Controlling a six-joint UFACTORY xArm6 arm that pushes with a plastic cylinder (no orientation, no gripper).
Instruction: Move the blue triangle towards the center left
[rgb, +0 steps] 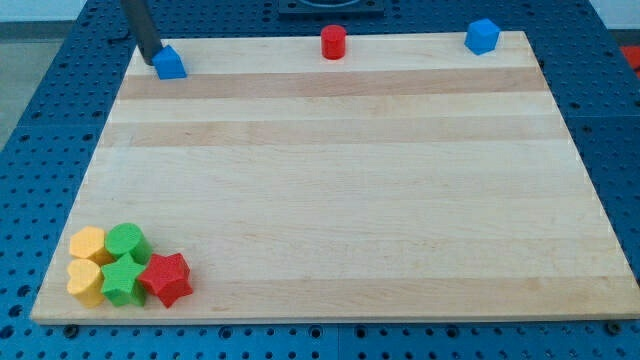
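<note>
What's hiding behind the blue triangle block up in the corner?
My tip stands just behind the blue triangle, on its upper-left side. The block partly covers the tip's very end, so contact can't be confirmed.

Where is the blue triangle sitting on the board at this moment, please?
The blue triangle sits in the board's top-left corner in the camera view, with my tip right at its left side and the red cylinder far off to its right.

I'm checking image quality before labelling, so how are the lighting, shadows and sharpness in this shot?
Camera view: even, soft lighting on the wooden board, no strong glare; blocks throw only faint shadows; the blue triangle and the red star look reasonably sharp; my tip sits against the triangle's left side, the rod cropped by the view's top edge.
</note>
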